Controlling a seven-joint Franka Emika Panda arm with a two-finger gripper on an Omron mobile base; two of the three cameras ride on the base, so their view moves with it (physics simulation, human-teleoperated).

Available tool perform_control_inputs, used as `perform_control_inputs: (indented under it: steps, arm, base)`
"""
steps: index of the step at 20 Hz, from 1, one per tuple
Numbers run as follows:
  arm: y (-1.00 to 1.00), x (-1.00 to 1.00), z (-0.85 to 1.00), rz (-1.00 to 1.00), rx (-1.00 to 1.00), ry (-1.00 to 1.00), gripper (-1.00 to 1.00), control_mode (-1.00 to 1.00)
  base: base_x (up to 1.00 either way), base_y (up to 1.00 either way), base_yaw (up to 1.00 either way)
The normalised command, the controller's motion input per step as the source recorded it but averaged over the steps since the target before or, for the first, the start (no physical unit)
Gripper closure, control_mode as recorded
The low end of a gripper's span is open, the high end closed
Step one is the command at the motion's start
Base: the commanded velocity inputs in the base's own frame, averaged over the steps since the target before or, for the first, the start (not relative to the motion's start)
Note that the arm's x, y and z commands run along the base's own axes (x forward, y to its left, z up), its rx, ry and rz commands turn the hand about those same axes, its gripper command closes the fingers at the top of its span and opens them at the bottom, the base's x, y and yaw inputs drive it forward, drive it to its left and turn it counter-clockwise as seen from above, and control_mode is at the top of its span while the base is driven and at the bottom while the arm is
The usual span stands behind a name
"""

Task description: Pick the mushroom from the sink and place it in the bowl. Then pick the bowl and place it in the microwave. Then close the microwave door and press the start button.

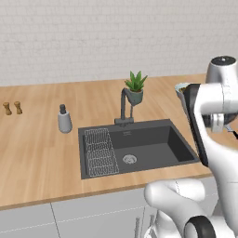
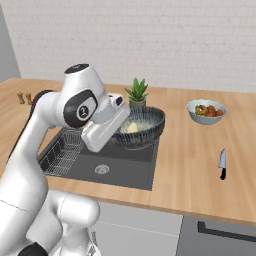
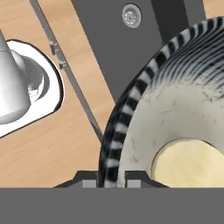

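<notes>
My gripper (image 3: 111, 178) is shut on the rim of the dark ribbed bowl (image 3: 175, 100), one finger inside and one outside. The bowl (image 2: 142, 125) hangs in the air above the right part of the dark grey sink (image 2: 125, 170), a little tilted. The pale cream mushroom (image 3: 192, 164) lies on the bowl's flecked inside, and the right base view also has this mushroom (image 2: 132, 128) in the bowl. In the hand view the sink (image 3: 113, 57) and its steel drain (image 3: 131, 15) are far below. The microwave and its door are out of view.
A wire rack (image 1: 100, 151) fills the sink's left part, with the faucet (image 1: 124, 106) and a potted plant (image 1: 135, 86) behind. A soap dispenser (image 1: 64, 120) and two shakers (image 1: 12, 108) stand on the left counter. A pale food bowl (image 2: 206, 111) and a knife (image 2: 222, 165) are on the right.
</notes>
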Motion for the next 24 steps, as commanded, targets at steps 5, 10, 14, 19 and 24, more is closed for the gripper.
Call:
perform_control_inputs:
  steps: [5,10,14,19,24]
  arm:
    - [0.6,-0.28,0.86,0.16,0.01,0.01,1.0,-1.0]
    - [0.61,-0.08,0.31,0.25,0.05,0.0,1.0,-1.0]
    - [0.48,0.0,0.02,0.25,0.08,-0.03,1.0,-1.0]
    - [0.12,0.0,0.0,0.16,0.02,-0.12,1.0,-1.0]
    - [0.03,0.0,0.0,0.06,0.0,-0.21,1.0,-1.0]
  base:
    - [0.0,0.0,0.0]
    - [0.0,0.0,0.0]
    - [0.0,0.0,0.0]
    - [0.0,0.0,0.0]
    - [0.0,0.0,0.0]
